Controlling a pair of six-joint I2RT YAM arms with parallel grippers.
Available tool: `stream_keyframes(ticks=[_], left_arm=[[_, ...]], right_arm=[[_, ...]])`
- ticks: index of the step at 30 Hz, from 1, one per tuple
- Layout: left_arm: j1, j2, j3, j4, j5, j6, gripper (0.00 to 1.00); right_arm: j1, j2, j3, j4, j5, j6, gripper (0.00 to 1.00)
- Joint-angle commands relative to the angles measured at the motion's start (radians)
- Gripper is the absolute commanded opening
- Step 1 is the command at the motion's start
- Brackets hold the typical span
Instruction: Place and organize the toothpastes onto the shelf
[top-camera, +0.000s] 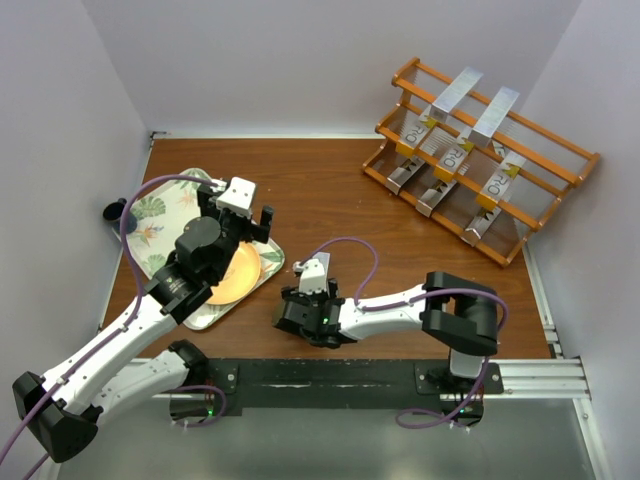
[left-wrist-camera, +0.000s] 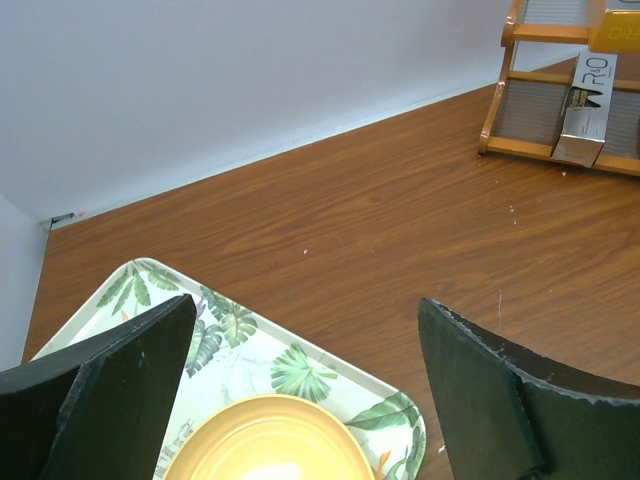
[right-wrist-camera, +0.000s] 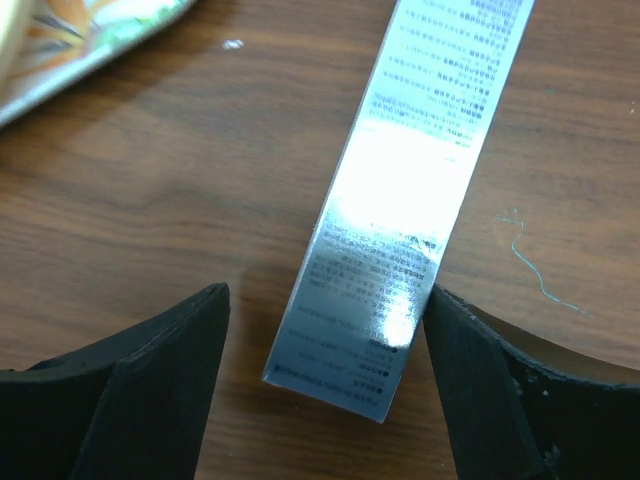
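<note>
One silver toothpaste carton (right-wrist-camera: 400, 210) lies flat on the wooden table in the right wrist view, between the fingers of my right gripper (right-wrist-camera: 328, 295). The gripper is open; its right finger (right-wrist-camera: 500, 390) is at the carton's edge and its left finger stands apart. In the top view my right gripper (top-camera: 297, 310) hides part of this carton. Several silver cartons (top-camera: 452, 97) lie on the orange-brown shelf (top-camera: 585, 160) at the far right. My left gripper (top-camera: 237, 208) is open and empty above the tray; in its wrist view (left-wrist-camera: 307, 303) the shelf (left-wrist-camera: 515, 148) and a carton (left-wrist-camera: 585, 120) show.
A leaf-patterned tray (top-camera: 160, 215) with a yellow plate (top-camera: 235, 275) lies at the left, also in the left wrist view: tray (left-wrist-camera: 250, 350), plate (left-wrist-camera: 270, 440). A small black object (top-camera: 115, 212) sits by the left wall. White walls enclose the table.
</note>
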Motion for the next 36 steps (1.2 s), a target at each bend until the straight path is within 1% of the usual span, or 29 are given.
stream_keyframes(ticks=[1,3,4,6,7,9,10,11,13,15,18,22,25,29,33,34,36], left_arm=[[0.004,-0.011,-0.011,0.044,-0.011,-0.007,0.98],[0.005,-0.011,-0.012,0.044,-0.013,-0.006,0.98],[0.004,-0.011,-0.012,0.044,-0.013,-0.006,0.98],[0.005,-0.008,-0.012,0.044,-0.014,-0.004,0.98],[0.004,-0.010,-0.012,0.044,-0.014,-0.004,0.98],[0.005,-0.006,-0.012,0.044,-0.013,-0.004,0.98],[0.004,-0.005,-0.012,0.044,-0.013,-0.004,0.98],[0.005,-0.005,-0.012,0.044,-0.013,-0.004,0.98],[0.005,-0.005,-0.012,0.044,-0.011,-0.004,0.98],[0.005,-0.003,-0.012,0.044,-0.013,-0.004,0.98],[0.005,-0.003,-0.012,0.044,-0.013,-0.004,0.98],[0.005,0.001,-0.011,0.042,-0.010,-0.004,0.98],[0.005,0.004,-0.011,0.041,-0.007,-0.006,0.98],[0.004,0.009,-0.009,0.041,-0.004,-0.006,0.98],[0.004,0.013,-0.009,0.041,-0.001,-0.007,0.98],[0.004,0.015,-0.009,0.041,-0.001,-0.007,0.98],[0.005,0.018,-0.006,0.041,-0.002,-0.007,0.98]], right_arm=[[0.000,0.019,0.037,-0.055,0.060,0.069,0.77],[0.000,0.023,0.034,-0.060,0.060,0.070,0.75],[0.000,0.023,0.032,-0.066,0.066,0.070,0.71],[-0.001,0.019,0.027,-0.071,0.071,0.073,0.66],[0.000,0.014,0.020,-0.072,0.074,0.070,0.61],[-0.001,0.004,0.014,-0.077,0.077,0.064,0.56],[-0.003,-0.001,0.011,-0.086,0.083,0.063,0.50],[-0.001,-0.006,0.007,-0.090,0.086,0.063,0.47],[-0.001,-0.022,-0.003,-0.101,0.091,0.058,0.41],[-0.001,-0.048,-0.012,-0.113,0.108,0.058,0.38],[-0.003,-0.087,-0.023,-0.133,0.140,0.034,0.29],[-0.035,-0.163,-0.035,-0.146,0.149,-0.057,0.26],[-0.060,-0.211,-0.031,-0.156,0.151,-0.129,0.24],[-0.096,-0.343,-0.009,-0.166,0.146,-0.247,0.23],[-0.182,-0.486,0.017,-0.129,0.065,-0.392,0.22],[-0.220,-0.509,0.024,-0.127,0.034,-0.454,0.22],[-0.251,-0.575,0.067,-0.133,0.022,-0.508,0.22]])
